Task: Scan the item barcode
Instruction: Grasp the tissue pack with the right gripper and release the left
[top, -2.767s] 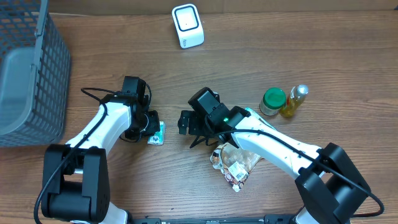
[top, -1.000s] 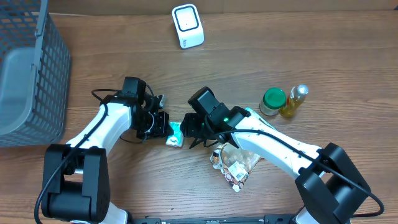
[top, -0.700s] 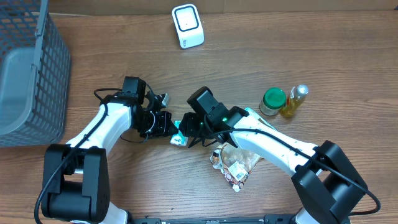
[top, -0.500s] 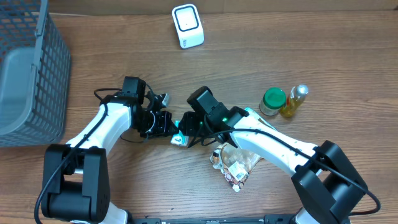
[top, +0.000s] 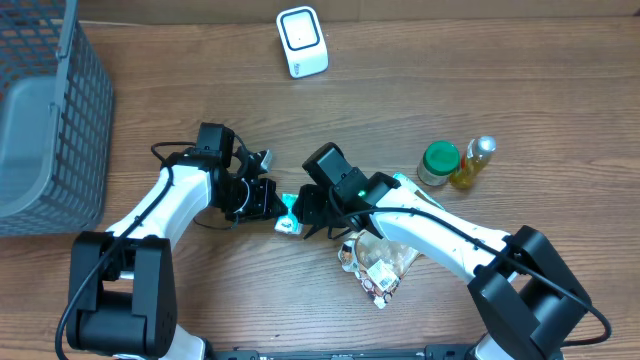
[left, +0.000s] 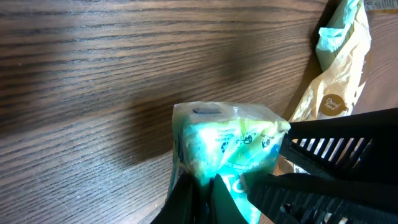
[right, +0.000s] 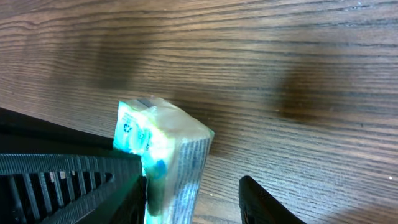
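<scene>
The little green-and-white packet (top: 288, 213) is over the middle of the table (top: 450, 90), between the two arms. The left gripper (top: 268, 200) is clamped tight on its edge. The right gripper (right: 193, 196) straddles it from the other side with its jaws apart, one finger against the packet and the other clear of it.

I have open table (top: 420, 90) on the near side of the scanner (top: 302, 42). The basket (top: 50, 120) walls off the left, and the jar (top: 439, 161), bottle (top: 476, 158) and snack bag (top: 385, 262) crowd the right.
</scene>
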